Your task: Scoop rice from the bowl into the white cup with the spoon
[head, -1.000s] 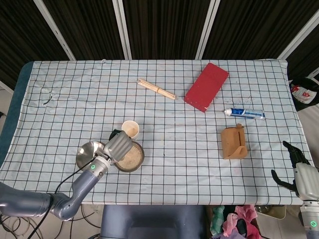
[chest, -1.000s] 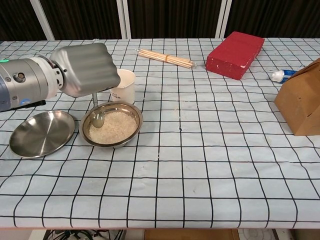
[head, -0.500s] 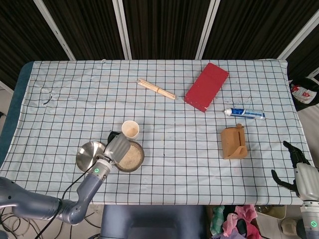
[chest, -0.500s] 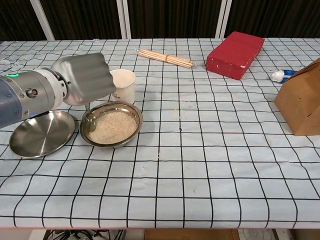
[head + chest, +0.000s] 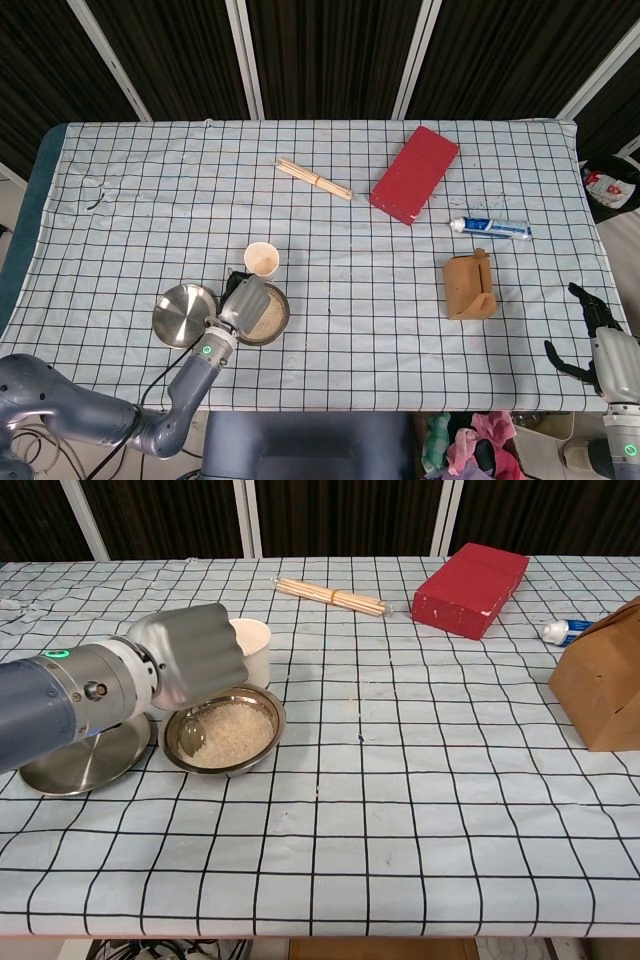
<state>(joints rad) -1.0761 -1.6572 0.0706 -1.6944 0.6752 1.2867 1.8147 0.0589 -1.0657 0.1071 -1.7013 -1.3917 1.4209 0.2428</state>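
A steel bowl (image 5: 266, 712) of rice (image 5: 238, 733) sits near the table's front left, seen from the head view as bowl (image 5: 277, 312). Just behind it stands the white cup (image 5: 254, 646), also cup (image 5: 262, 259). My left hand (image 5: 190, 660) hovers low over the bowl's left side and holds the spoon (image 5: 193, 738), whose head lies in the bowl at the rice's left edge. The handle is hidden under the hand. In the head view the left hand (image 5: 243, 302) covers the bowl's left part. My right hand (image 5: 600, 345) hangs off the table's right front corner, fingers apart, holding nothing.
A flat steel plate (image 5: 72, 768) lies left of the bowl, partly under my left forearm. Chopsticks (image 5: 314, 179), a red box (image 5: 414, 173), a toothpaste tube (image 5: 492, 228) and a brown paper bag (image 5: 470, 286) lie further back and right.
My left hand has come down and towards the front, lowering the spoon's head into the bowl. The right hand has not moved.
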